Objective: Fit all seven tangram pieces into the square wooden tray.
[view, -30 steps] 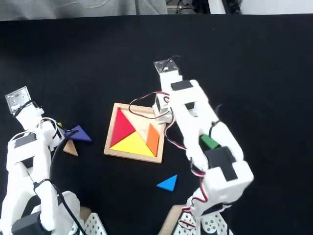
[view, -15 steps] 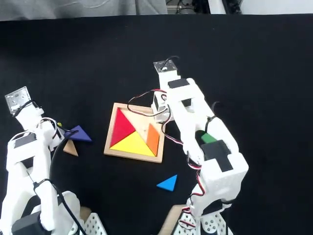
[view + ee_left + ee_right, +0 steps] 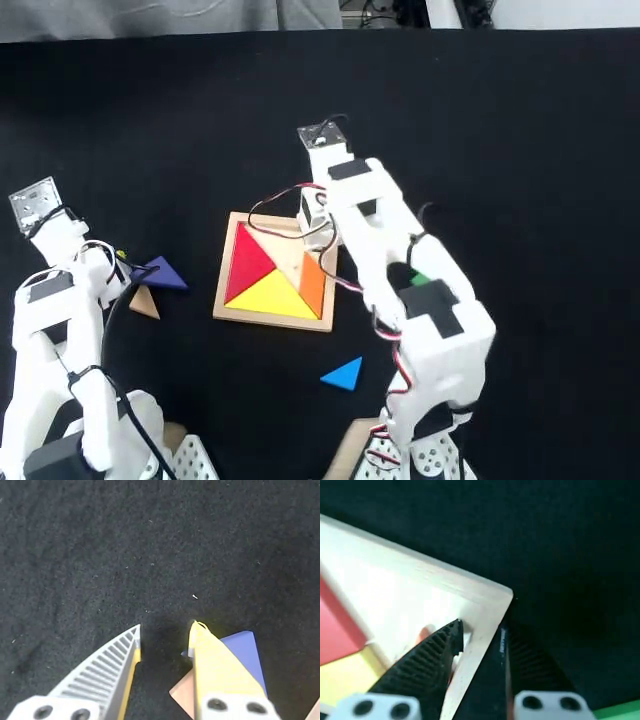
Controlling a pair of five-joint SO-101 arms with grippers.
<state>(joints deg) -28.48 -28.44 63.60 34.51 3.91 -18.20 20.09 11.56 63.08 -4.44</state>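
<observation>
1. the square wooden tray [image 3: 272,318] is lying flat on the black cloth [image 3: 500,150] between the two arms. a red triangle [image 3: 250,262], a yellow triangle [image 3: 268,296] and an orange piece [image 3: 314,284] are sitting inside it, and some bare floor is showing toward its far side.
2. the right gripper [image 3: 479,630] is straddling the tray's wall just beside a corner, with one finger inside and one outside. it is looking pressed onto that wall.
3. the left gripper [image 3: 165,630] is hanging spread over the cloth and gripping nothing. a dark blue triangle [image 3: 246,652] and a tan piece [image 3: 182,695] are lying just beside one finger, partly under it.
4. a light blue triangle [image 3: 343,375] is lying loose on the cloth near the tray.
5. the pieces are looking thin, stiff, light and smooth-faced, so i am judging them slippery and hard to get under.
6. the surest hold is probably coming from above, across two opposite edges near a piece's middle. a pinch at a pointed tip is likely pivoting loose.
7. the tray is looking rigid and light, so a pinch on its wall is probably sliding it and jolting the seated pieces.
8. no brand, label or readable writing is showing on the tray or pieces.
</observation>
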